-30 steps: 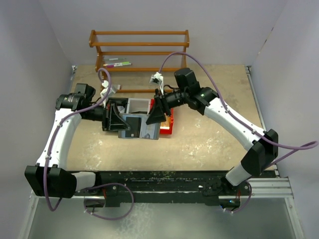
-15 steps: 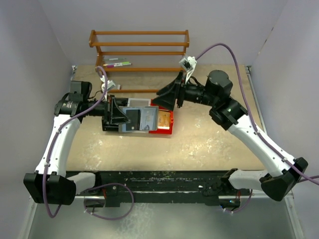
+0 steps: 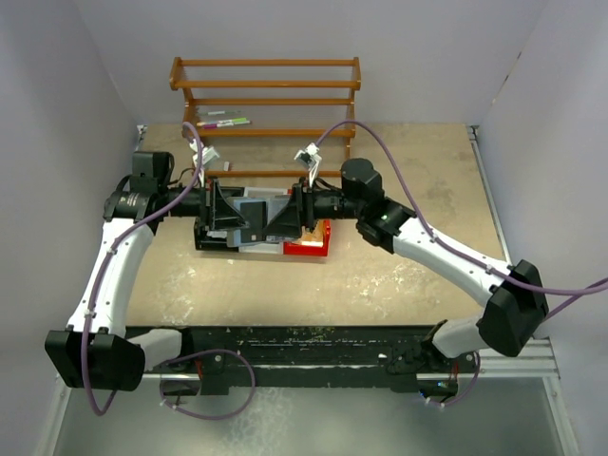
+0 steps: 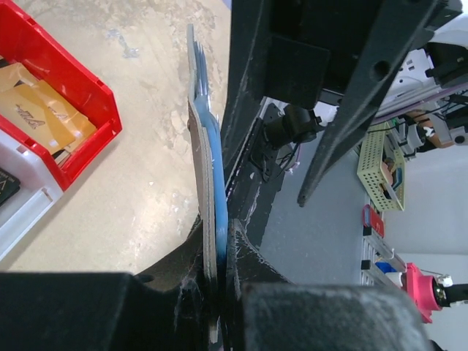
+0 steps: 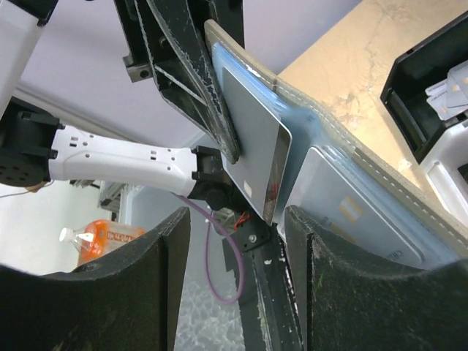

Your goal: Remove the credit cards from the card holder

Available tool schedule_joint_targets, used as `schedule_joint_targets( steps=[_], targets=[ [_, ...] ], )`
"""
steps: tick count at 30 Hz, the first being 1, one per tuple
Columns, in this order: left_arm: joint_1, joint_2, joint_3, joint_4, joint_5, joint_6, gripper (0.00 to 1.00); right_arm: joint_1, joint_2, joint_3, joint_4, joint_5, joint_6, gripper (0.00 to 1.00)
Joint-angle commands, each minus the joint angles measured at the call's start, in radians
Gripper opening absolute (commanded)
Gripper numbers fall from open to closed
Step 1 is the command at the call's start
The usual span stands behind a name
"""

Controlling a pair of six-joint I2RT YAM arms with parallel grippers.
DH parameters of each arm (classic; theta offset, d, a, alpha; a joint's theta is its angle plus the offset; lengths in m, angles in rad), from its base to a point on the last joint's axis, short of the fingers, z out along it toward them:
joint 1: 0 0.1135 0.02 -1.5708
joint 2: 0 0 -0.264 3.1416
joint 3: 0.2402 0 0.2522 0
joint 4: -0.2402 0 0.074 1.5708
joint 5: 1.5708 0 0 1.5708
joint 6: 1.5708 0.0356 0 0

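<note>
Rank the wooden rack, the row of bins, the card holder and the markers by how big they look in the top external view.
1. wooden rack
2. row of bins
3. card holder: partly hidden and held up nearer the camera, so its place against the bins is unsure
4. markers

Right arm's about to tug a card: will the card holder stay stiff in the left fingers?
Likely flexes: the card holder is thin, pinched by the left fingers at one edge only. Its glossy pockets look slick, so the grey card probably slides.
</note>
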Motion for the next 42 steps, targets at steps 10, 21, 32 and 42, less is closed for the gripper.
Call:
schedule_joint_targets(
  steps=[10, 21, 32, 42],
  targets=[
    [0.006, -0.017, 0.038, -0.012, 0.240, 0.016, 0.02, -0.020, 0.011, -0.041, 0.227, -0.112, 0.102, 0.54],
    [0.006, -0.036, 0.027, -0.006, 0.254, -0.005, 0.04, -0.021, 0.061, -0.026, 0.415, -0.158, 0.217, 0.40],
    [0.006, -0.059, 0.017, 0.004, 0.328, -0.022, 0.21, -0.020, 0.068, -0.079, 0.587, -0.222, 0.338, 0.01],
    [0.006, -0.054, 0.021, -0.004, 0.368, -0.019, 0.12, -0.021, 0.039, -0.134, 0.699, -0.260, 0.394, 0.21]
  ],
)
